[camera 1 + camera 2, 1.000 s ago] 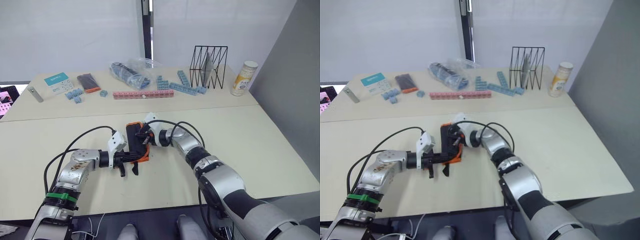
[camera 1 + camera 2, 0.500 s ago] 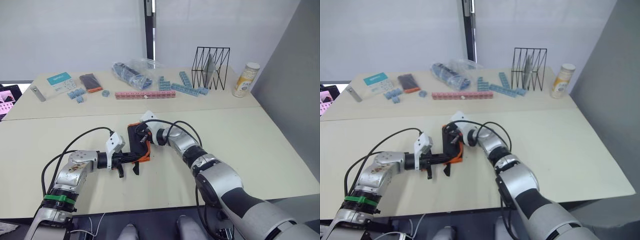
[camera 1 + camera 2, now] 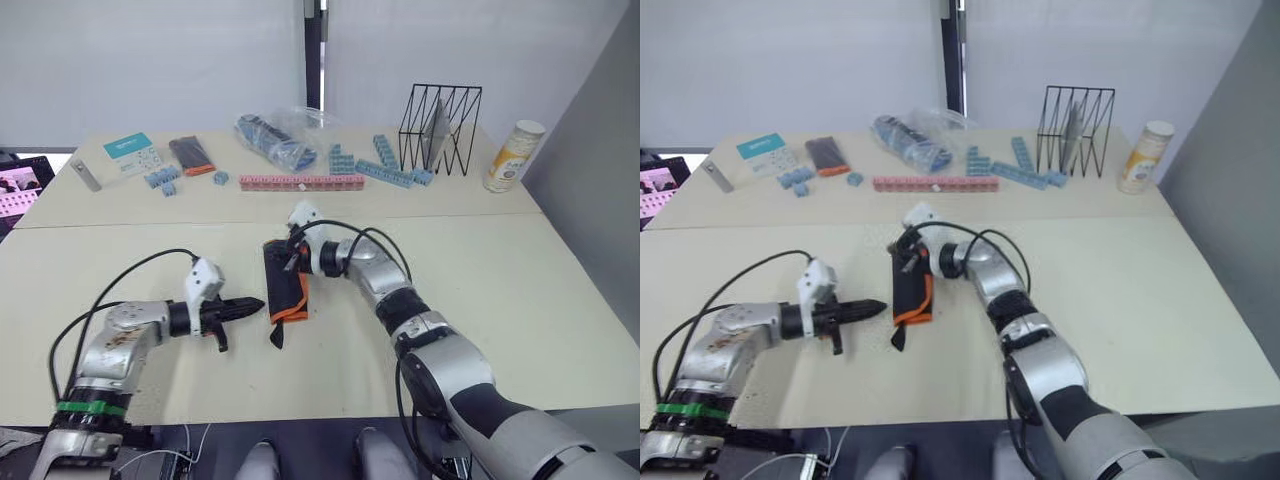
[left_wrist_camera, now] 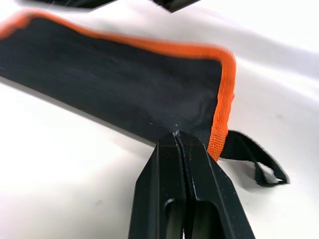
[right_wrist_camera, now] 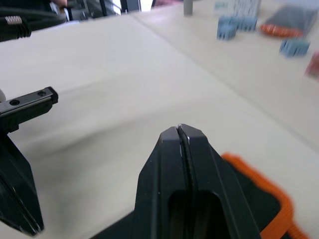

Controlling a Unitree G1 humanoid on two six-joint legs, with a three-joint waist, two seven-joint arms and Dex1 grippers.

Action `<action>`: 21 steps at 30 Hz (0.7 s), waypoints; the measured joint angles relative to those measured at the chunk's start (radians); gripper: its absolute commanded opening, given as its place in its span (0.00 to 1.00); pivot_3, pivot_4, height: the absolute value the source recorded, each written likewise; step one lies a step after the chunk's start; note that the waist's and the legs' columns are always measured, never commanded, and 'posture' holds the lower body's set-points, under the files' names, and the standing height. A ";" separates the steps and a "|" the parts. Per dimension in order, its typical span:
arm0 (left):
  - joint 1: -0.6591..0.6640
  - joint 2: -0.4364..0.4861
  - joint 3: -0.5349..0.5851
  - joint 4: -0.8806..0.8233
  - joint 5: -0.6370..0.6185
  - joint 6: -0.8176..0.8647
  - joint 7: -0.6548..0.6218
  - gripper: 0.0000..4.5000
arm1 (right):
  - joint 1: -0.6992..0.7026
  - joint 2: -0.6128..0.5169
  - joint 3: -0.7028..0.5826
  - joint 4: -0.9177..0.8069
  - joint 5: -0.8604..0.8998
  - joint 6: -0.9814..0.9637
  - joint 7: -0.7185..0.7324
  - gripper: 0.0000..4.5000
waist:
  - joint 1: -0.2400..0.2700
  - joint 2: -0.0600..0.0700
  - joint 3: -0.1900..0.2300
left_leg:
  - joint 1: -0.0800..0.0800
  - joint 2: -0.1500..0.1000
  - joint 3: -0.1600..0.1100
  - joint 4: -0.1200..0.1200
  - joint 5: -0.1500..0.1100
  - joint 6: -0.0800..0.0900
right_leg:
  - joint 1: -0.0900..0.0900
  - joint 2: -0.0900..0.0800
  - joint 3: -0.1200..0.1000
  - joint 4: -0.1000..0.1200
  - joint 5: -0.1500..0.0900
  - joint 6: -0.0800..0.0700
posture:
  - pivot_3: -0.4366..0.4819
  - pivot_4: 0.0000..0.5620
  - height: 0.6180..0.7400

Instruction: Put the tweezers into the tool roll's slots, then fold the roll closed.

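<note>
1. The tool roll is being shown folded, black with orange piping, at the frame's centre on the table.
2. The left gripper is being held pressed together just left of it.
3. The right gripper is being held pressed together at the roll's upper end.

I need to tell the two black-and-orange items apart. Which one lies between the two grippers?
The folded tool roll, on the near table between the left gripper and right gripper. The smaller black-and-orange flat item lies on the far table beside blue blocks.
</note>
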 measured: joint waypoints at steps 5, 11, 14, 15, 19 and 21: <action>0.116 0.069 0.186 -0.084 -0.068 0.001 0.020 0.13 | 0.214 -0.180 -0.042 -0.537 0.099 0.290 -0.006 0.13 | 0.032 0.000 0.000 | -0.001 -0.001 0.001 0.000 -0.001 -0.003 | 0.001 -0.001 0.000 -0.005 -0.002 0.003 | 0.48 0.27 0.76; 0.283 0.162 0.397 -0.003 -0.054 -0.089 0.021 0.56 | 0.510 -0.462 -0.177 -0.847 0.167 0.445 -0.012 0.57 | 0.047 -0.002 0.001 | -0.001 0.000 0.005 0.000 -0.001 -0.004 | 0.002 -0.002 0.001 -0.010 -0.001 0.003 | 0.48 0.27 0.76; 0.327 0.192 0.465 0.090 -0.036 -0.152 0.006 0.78 | 0.675 -0.564 -0.273 -0.863 0.193 0.432 0.006 0.79 | 0.051 -0.002 0.001 | -0.001 0.000 0.006 0.000 -0.001 -0.004 | 0.003 -0.002 0.002 -0.012 -0.001 0.003 | 0.48 0.27 0.76; 0.332 0.192 0.480 0.111 -0.036 -0.164 0.005 0.85 | 0.722 -0.580 -0.302 -0.862 0.197 0.419 0.008 0.87 | 0.053 -0.002 0.001 | -0.001 0.000 0.007 0.000 -0.001 -0.004 | 0.003 -0.003 0.002 -0.012 -0.001 0.003 | 0.48 0.27 0.76; 0.342 0.192 0.499 0.140 -0.038 -0.201 0.001 1.00 | 0.862 -0.611 -0.412 -0.853 0.239 0.360 0.021 1.00 | 0.056 -0.004 0.002 | -0.001 0.001 0.008 0.002 -0.001 -0.004 | 0.003 -0.003 0.003 -0.012 0.000 0.004 | 0.48 0.27 0.76; 0.343 0.192 0.505 0.139 -0.046 -0.202 -0.001 1.00 | 0.925 -0.628 -0.473 -0.831 0.264 0.320 0.031 1.00 | 0.060 -0.004 0.002 | -0.001 0.001 0.009 0.002 -0.001 -0.004 | 0.003 -0.003 0.004 -0.012 0.001 0.004 | 0.48 0.27 0.76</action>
